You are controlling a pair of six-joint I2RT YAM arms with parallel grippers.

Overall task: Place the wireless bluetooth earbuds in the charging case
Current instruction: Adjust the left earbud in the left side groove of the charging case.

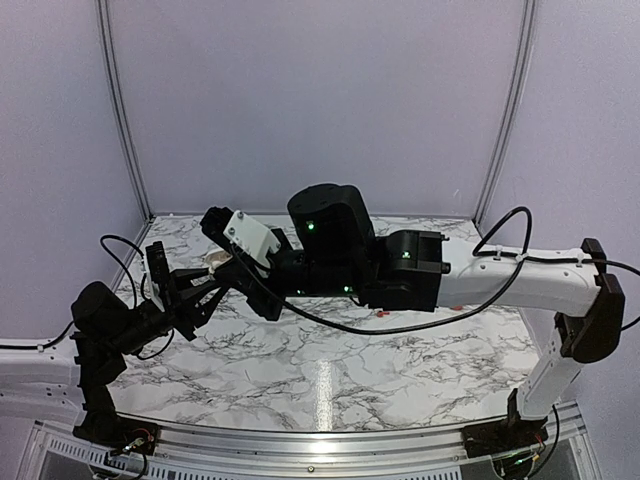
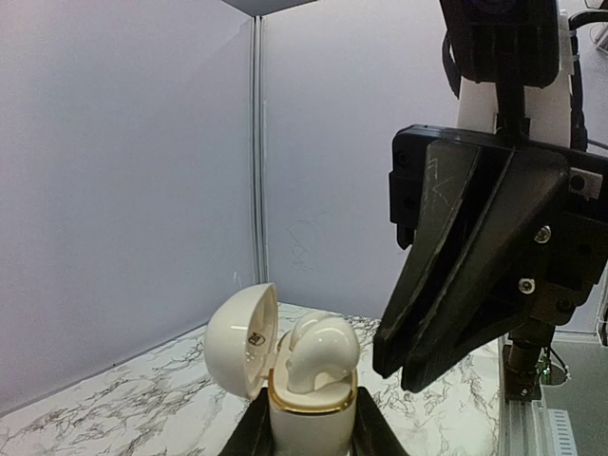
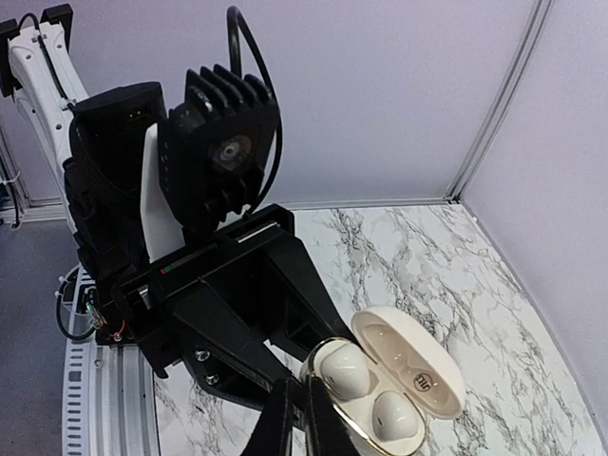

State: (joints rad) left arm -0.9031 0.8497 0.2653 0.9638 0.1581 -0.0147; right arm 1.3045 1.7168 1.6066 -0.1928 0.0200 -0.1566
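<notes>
The left gripper [image 2: 313, 429] is clamped on the open charging case [image 2: 309, 408] at lower centre, the right gripper [image 2: 397, 366] stands just beside it with fingers together, and both white earbuds [image 3: 344, 369] lie inside, one seemingly not pressed fully down.

The white-and-black left arm [image 1: 95, 330] rises from its base and reaches right, its black two-finger left gripper [image 2: 309, 423] clamped on both sides of a cream open-lidded charging case [image 2: 242, 337]. The white-and-black right arm [image 1: 520, 280] bends at its elbow and stretches left to meet it. Its black two-finger right gripper [image 3: 293, 418] is angled down, fingers pressed together just beside the case's rim.
</notes>
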